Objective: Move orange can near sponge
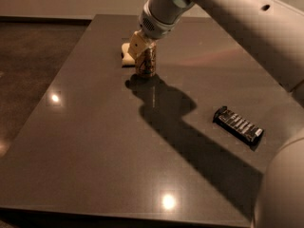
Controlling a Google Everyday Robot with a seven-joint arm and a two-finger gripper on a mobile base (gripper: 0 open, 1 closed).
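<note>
A dark grey, glossy rectangular table top [95,141] is seen, with bright lamp reflections at the left and the near edge. At the far middle, a small orange-brown metal can [146,61] is stood upright on it, and a pale yellow soft-edged sponge [126,56] is laid just beside the can, on its left. A flat black rectangular bar [238,126] is laid well apart, at the right. The cream gripper [140,45] is held at the can's top.
</note>
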